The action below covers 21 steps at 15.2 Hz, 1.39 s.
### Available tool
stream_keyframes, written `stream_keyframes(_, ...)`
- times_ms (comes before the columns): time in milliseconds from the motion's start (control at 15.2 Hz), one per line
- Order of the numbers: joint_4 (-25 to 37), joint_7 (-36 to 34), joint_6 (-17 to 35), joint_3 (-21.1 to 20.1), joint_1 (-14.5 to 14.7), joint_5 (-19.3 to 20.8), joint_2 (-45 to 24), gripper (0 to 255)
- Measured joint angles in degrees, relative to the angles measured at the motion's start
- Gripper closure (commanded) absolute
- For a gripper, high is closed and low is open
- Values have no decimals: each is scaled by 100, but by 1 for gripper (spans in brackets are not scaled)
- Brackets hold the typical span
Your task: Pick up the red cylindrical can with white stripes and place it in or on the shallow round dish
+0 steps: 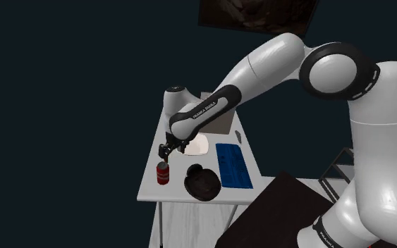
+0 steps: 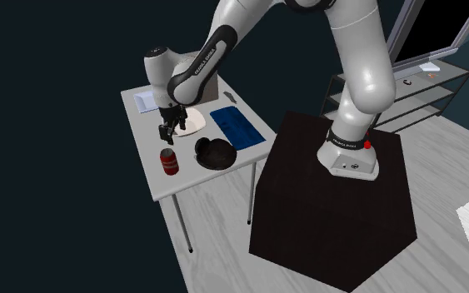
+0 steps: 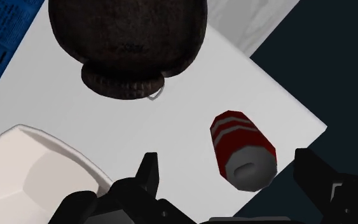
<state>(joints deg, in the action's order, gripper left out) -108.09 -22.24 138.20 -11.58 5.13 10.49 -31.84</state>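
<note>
Hand [image 1: 166,151] is held wide open and empty, just above the upright red white-striped can [image 1: 163,172] on the desk [image 1: 147,189]. The shallow white dish [image 1: 197,146] is seen nearby.

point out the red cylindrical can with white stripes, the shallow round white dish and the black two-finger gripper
red cylindrical can with white stripes [image 3: 241,145]: wrist view, on its side wall
shallow round white dish [image 3: 37,172]: wrist view, on its bare inside
black two-finger gripper [image 1: 166,155]: shoulder view, midway between its fingertips
</note>
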Motion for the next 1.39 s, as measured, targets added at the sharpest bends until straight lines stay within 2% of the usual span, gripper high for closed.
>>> stream_keyframes(396, 1476, -145, -95, 87, 259, 36, -1356, 0)
stream_keyframes(858, 1843, -188, 104, 154, 346, 85, -1920, 0)
stream_keyframes(1320, 1869, -198, 176, 171, 359, 99, -2016, 0)
stream_keyframes(1386, 1869, -198, 176, 172, 359, 99, -2017, 255)
